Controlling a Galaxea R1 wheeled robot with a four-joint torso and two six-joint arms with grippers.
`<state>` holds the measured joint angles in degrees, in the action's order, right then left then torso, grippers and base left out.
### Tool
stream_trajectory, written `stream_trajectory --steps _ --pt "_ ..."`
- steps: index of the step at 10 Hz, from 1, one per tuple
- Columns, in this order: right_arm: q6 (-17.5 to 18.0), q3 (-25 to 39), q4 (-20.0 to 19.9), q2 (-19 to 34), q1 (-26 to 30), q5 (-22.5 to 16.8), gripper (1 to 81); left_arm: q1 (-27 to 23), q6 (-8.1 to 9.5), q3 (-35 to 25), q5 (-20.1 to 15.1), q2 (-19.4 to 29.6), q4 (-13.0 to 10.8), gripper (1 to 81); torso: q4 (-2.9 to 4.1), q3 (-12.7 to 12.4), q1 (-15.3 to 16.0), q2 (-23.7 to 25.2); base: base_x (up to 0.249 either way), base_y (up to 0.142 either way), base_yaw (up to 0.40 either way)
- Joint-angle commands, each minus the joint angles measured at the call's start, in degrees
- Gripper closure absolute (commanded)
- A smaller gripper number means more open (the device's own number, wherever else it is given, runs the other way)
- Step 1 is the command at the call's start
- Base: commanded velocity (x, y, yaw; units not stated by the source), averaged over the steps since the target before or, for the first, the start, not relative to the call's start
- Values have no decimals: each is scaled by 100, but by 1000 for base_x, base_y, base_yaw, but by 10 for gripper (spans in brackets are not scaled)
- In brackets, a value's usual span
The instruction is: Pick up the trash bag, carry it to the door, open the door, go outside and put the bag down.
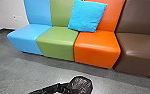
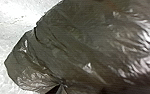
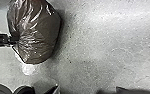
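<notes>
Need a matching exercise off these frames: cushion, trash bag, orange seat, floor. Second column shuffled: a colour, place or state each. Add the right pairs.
Things:
1. cushion
2. trash bag
3. orange seat
4. floor

Colour, place or state:
A. between the green seat and the brown seat
B. grey
C. dark and wrinkled, bunched at the left end effector
D. bright blue, propped on the bench

Pairs: 1-D, 2-C, 3-A, 4-B
</notes>
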<state>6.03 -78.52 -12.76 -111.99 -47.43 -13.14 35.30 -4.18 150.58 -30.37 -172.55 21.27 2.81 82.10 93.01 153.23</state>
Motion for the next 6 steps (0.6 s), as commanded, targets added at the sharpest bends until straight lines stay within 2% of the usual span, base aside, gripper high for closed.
stream_trajectory --steps 1,4,6 --pt "3 75 -68 298 449 -312 10 -696 23 -20 -338 -17 88 10 0 0 -15 0 0 0 0" --pt "3 49 -68 263 449 -321 10 -713 23 6 -286 -236 79 10 0 4 199 57 0 0 0" --pt "3 48 -68 263 423 -321 10 -713 5 16 -224 -342 79 10 0 211 206 61 0 0 0"
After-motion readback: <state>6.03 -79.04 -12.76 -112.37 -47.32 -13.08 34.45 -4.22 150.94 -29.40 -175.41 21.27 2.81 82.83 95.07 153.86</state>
